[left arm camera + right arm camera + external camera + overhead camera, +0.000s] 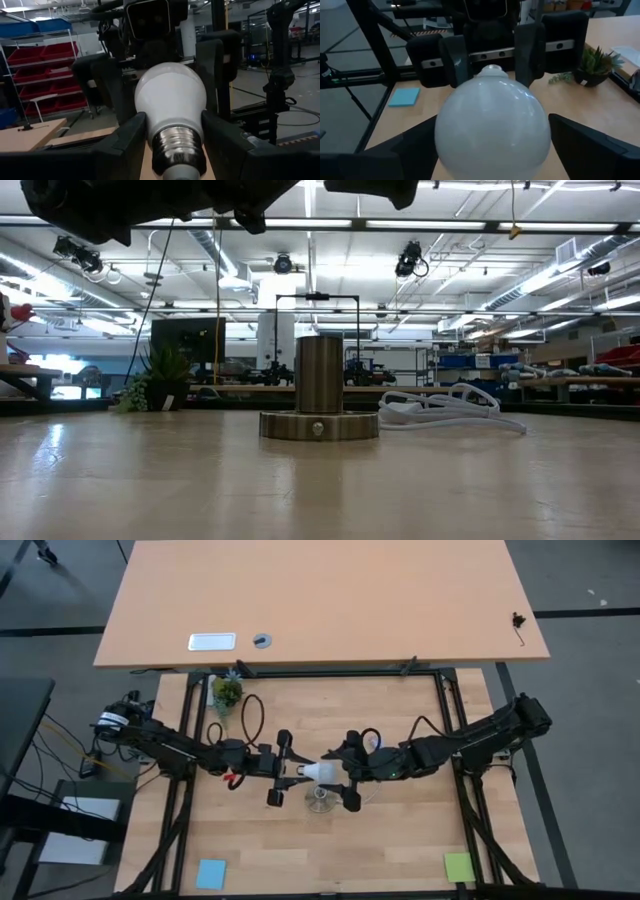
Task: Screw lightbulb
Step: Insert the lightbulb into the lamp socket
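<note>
Gripping the lightbulb (170, 107) by its white body, just above the screw base, the left gripper (283, 770) holds it above the surface (400, 840); the right gripper's (345, 772) jaws stand apart around its rounded head.

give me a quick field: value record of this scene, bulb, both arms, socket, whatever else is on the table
lightbulb: held in the air between the two arms, above the table
left gripper: jaws closed on the lightbulb near its screw base
right gripper: jaws open on either side of the bulb's round head, not gripping
socket: metal, upright on the table, empty
white cable: coiled on the table beside the socket
potted plant: far edge of the table
sticky notes: blue and green at the near corners
</note>
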